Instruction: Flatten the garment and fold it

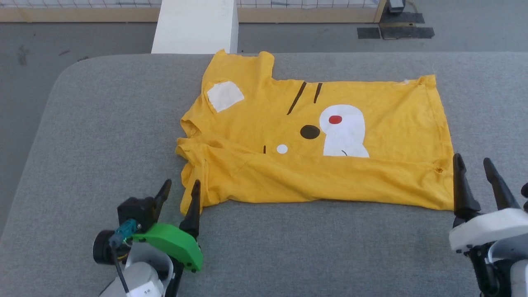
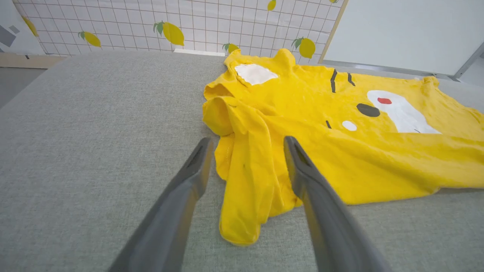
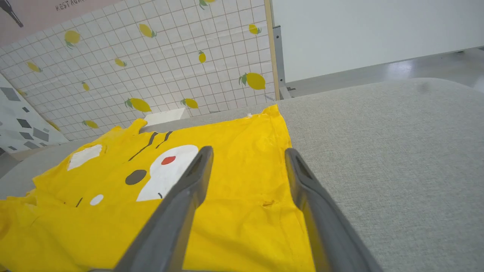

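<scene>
Grey tabletop (image 1: 103, 136) is carrying the garment (image 1: 313, 173), print-up, its near edge doubled over. Left gripper (image 1: 181, 183) and right gripper (image 1: 472, 159) are hovering at its near corners, fingers (image 2: 310, 181) apart, holding nothing; one lengthwise fold seems done, so the folded near edge is probably needing grasping next.
</scene>
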You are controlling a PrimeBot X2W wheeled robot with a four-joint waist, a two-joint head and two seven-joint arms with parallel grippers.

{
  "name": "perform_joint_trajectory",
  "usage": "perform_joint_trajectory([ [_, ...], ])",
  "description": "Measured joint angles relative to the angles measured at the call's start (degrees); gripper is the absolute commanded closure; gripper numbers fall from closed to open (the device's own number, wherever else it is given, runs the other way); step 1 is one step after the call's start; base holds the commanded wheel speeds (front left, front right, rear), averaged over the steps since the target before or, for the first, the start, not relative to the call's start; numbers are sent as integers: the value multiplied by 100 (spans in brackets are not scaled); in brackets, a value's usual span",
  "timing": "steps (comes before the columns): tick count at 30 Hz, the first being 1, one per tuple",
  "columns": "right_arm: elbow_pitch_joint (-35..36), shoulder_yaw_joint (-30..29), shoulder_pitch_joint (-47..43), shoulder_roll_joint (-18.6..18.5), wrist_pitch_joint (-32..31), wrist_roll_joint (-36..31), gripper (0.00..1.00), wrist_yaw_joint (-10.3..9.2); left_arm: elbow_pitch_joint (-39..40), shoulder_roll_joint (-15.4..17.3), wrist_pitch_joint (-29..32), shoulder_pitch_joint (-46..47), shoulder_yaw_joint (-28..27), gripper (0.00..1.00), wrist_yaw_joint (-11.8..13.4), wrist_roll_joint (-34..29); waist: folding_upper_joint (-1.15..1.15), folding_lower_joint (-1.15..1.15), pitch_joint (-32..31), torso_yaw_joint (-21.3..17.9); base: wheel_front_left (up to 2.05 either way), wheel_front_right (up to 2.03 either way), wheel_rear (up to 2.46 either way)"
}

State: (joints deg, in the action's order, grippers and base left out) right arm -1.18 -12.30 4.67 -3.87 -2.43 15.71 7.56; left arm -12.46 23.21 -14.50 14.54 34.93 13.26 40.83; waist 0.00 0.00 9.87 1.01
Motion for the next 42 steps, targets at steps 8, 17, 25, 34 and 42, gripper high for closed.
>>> perform_joint_trajectory([
  [8, 0, 322, -246, 82, 787, -7, 0, 0, -545, -151, 454, -40, -65, 0, 297, 200, 0, 0, -76, -229, 0, 0, 0],
  [17, -286, 644, -260, 89, 900, 123, 0, 0, -1103, -316, 1739, 252, -219, 0, 641, 825, 0, 0, -141, -590, 0, 0, 0],
  [25, -415, 617, -260, 92, 755, 131, 0, 1, -977, -223, 2316, 391, -66, 100, 388, 1061, 0, 0, -171, -715, 0, 0, 0],
  [34, -1357, 87, 417, 96, -567, -55, 0, 1, -817, -249, 2087, 407, 5, 100, 310, 991, 0, 0, -36, -595, 0, 0, 0],
  [42, -2401, -592, 1377, 92, -2597, -611, 0, 0, -792, -286, 1984, 558, 125, 100, 185, 788, 0, 0, 131, -379, 0, 0, 0],
])
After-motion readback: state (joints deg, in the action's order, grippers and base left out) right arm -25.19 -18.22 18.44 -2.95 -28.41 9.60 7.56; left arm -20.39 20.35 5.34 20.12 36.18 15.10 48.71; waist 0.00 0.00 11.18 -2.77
